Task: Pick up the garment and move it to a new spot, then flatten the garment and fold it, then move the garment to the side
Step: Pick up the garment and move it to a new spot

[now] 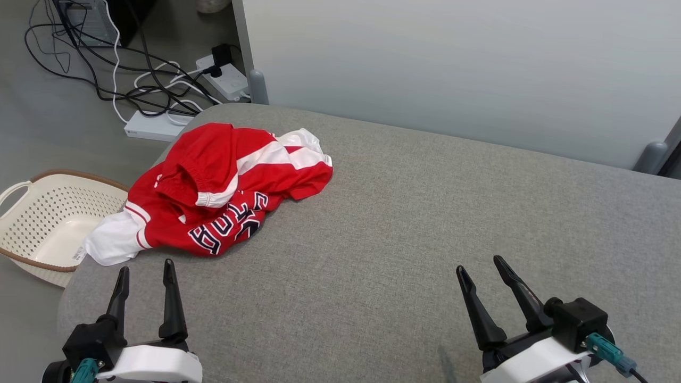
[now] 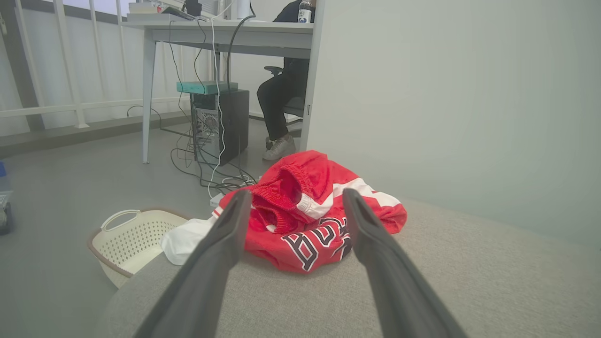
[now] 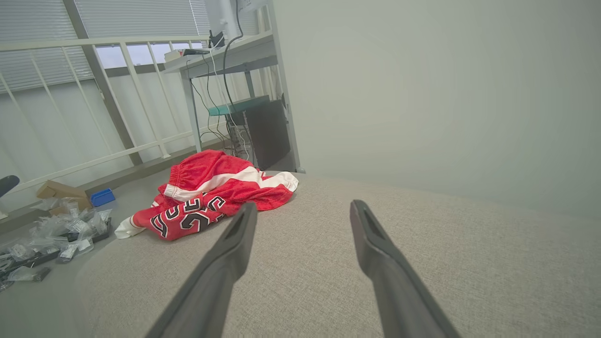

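On the grey padded table (image 1: 425, 223) the crumpled red-and-white garment (image 1: 223, 186) lies bunched at the far left corner, a white part drooping over the left edge; a pinch on one loose layer could, I judge, drag it off the table. The cream basket (image 1: 37, 223) on the floor below that edge looks empty; the left gripper (image 1: 146, 265) and right gripper (image 1: 479, 263) gape wide, holding nothing.
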Robot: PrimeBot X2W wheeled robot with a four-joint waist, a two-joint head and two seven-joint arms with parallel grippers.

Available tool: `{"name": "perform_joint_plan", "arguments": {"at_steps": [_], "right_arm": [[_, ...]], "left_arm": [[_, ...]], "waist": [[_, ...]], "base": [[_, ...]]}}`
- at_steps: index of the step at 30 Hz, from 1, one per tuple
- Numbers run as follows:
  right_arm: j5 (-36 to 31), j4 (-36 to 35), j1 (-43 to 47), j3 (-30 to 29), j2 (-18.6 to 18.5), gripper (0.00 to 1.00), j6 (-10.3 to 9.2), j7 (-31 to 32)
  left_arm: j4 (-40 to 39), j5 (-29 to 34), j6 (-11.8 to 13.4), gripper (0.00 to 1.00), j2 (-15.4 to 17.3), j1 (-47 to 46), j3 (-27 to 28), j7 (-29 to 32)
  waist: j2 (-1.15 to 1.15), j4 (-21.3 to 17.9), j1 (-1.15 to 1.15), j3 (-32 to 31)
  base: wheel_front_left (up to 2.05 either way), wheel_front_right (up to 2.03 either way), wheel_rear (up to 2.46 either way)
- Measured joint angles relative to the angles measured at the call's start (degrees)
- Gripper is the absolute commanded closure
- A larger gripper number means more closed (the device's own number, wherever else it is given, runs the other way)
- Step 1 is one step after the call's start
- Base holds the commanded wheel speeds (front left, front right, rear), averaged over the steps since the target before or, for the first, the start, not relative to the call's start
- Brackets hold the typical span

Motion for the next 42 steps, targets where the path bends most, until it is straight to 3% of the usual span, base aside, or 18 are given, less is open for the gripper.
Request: {"name": "perform_joint_plan", "arguments": {"at_steps": [6,15,24,28,37,42], "right_arm": [[0.4,-0.43,-0.23,0.8,-1.45,0.0,0.0,0.0],[0.38,-1.76,-4.28,1.46,-4.19,0.0,0.0,0.0],[0.38,-2.19,-8.23,1.66,-6.12,0.0,0.0,0.0],[0.37,-2.46,-10.39,1.9,-7.65,0.0,0.0,-0.01],[0.4,-3.2,-14.3,3.47,-9.23,0.0,0.0,-0.01],[1.11,-3.35,-15.55,3.82,-9.83,0.0,0.0,-0.01]], "left_arm": [[-0.22,-1.0,0.57,0.0,0.0,-0.55,0.0,0.0],[1.65,-2.03,0.89,0.0,-0.32,-9.15,2.85,-0.01],[8.43,-2.45,-1.64,0.0,-1.08,-19.23,8.01,-0.09],[14.85,-1.71,-3.41,0.0,-1.15,-27.08,11.07,-0.33],[30.58,-0.96,-3.31,0.0,1.27,-41.41,16.92,-0.32],[45.09,-2.15,-3.22,0.0,3.81,-48.42,18.55,-0.2]], "waist": [[0.0,-0.54,0.0,2.36],[0.0,-1.94,0.0,8.55],[0.0,-3.86,0.0,14.75],[0.0,-4.85,0.0,18.63],[0.0,-6.38,0.0,24.87],[0.0,-7.83,0.0,27.24]], "base": [[0.0,0.0,0.0],[0.0,0.0,0.0],[0.0,0.0,0.0],[0.0,0.0,0.0],[0.0,0.0,0.0],[0.0,0.0,0.0]]}}
